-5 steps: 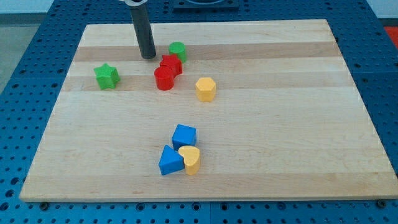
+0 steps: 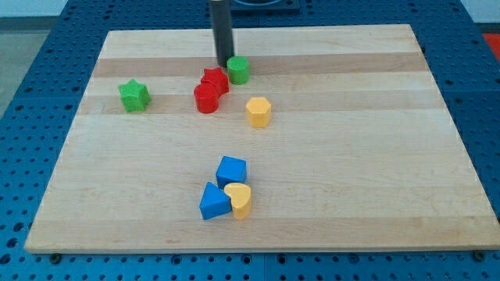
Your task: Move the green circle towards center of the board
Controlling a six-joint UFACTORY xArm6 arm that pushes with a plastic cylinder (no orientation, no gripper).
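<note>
My tip (image 2: 224,62) touches the green circle (image 2: 238,70) near the desk's (image 2: 351,156) top edge; an off-centre push risks jamming it against the red star (image 2: 215,80); there is no claw

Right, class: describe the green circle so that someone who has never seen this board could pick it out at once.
Start at the wooden board and follow the dark rod down to my tip near the view's top. The green circle sits just right of my tip. Unlike the green star far left, it is round and adjoins the red blocks.
</note>
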